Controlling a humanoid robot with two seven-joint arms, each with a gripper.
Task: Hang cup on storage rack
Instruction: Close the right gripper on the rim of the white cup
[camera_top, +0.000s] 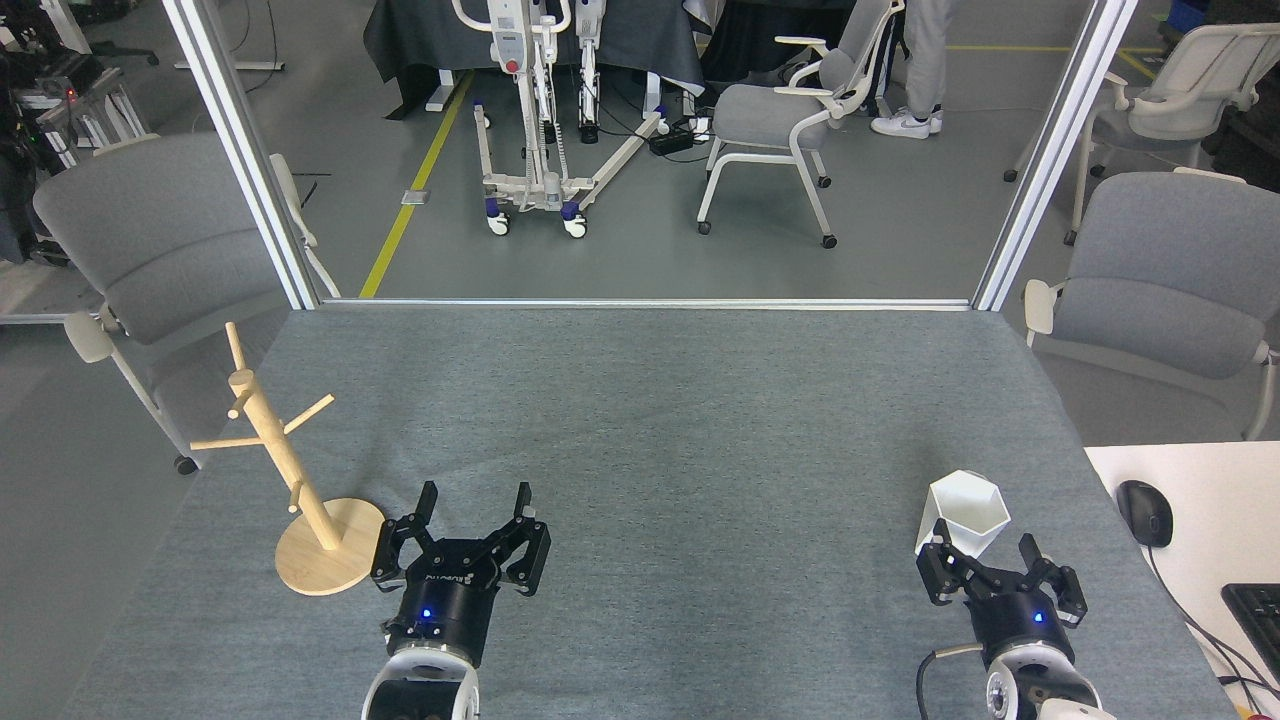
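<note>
Both of my hands were spread wide, the right hand (982, 545) just below the cup (963, 513) standing on the grey surface (680, 440), the left hand (474, 499) beside the rack (290, 470).

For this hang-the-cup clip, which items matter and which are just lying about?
Job:
- small white faceted cup
- light wooden peg rack on a round base
- right hand, open, nearest the cup

Lying about:
- black computer mouse
- black keyboard
- grey chairs
</note>
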